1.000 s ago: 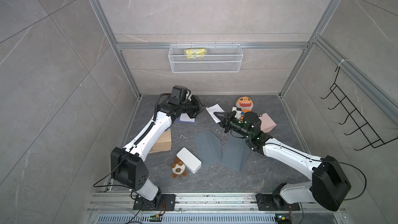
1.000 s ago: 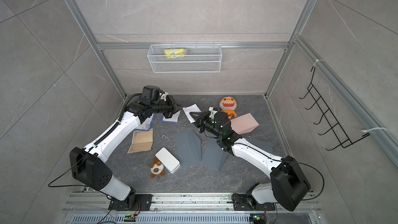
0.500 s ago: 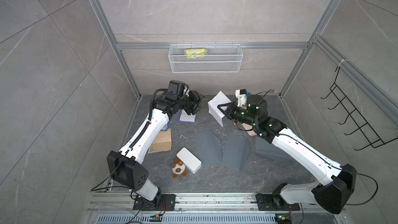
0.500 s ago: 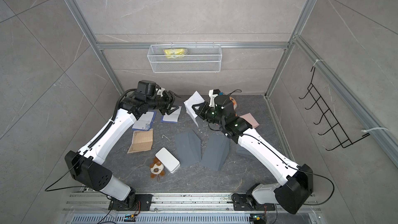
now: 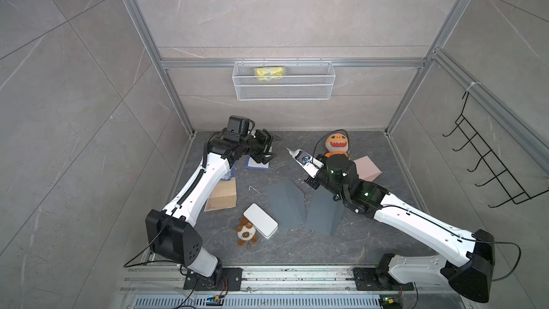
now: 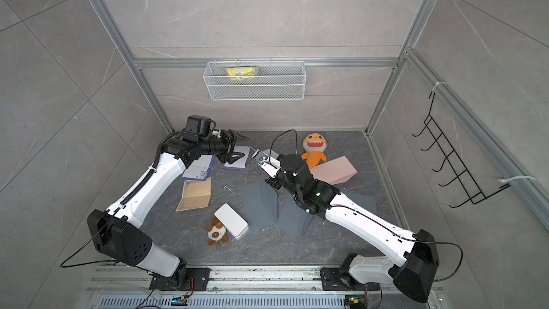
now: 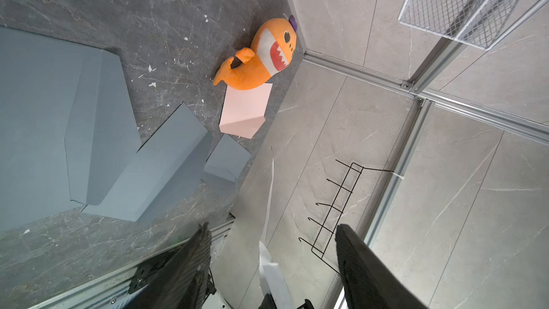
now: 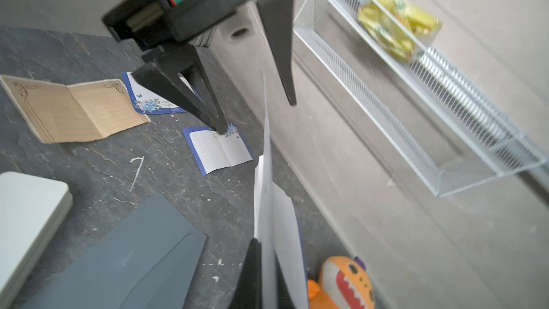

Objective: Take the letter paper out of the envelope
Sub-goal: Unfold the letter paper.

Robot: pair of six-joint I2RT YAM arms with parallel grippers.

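Pose — left claw (image 5: 269, 147) spread, level | right claw (image 8: 266, 251) pinching white paper (image 8: 267, 173)

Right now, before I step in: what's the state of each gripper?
Left gripper: open, holding nothing.
Right gripper: closed on a white paper.

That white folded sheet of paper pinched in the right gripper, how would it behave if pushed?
Probably floppy: the white folded sheet of paper looks very thin edge-on, its free end bowing slightly beyond the right gripper. Likely very light, so a push would bend it rather than shift the grip.
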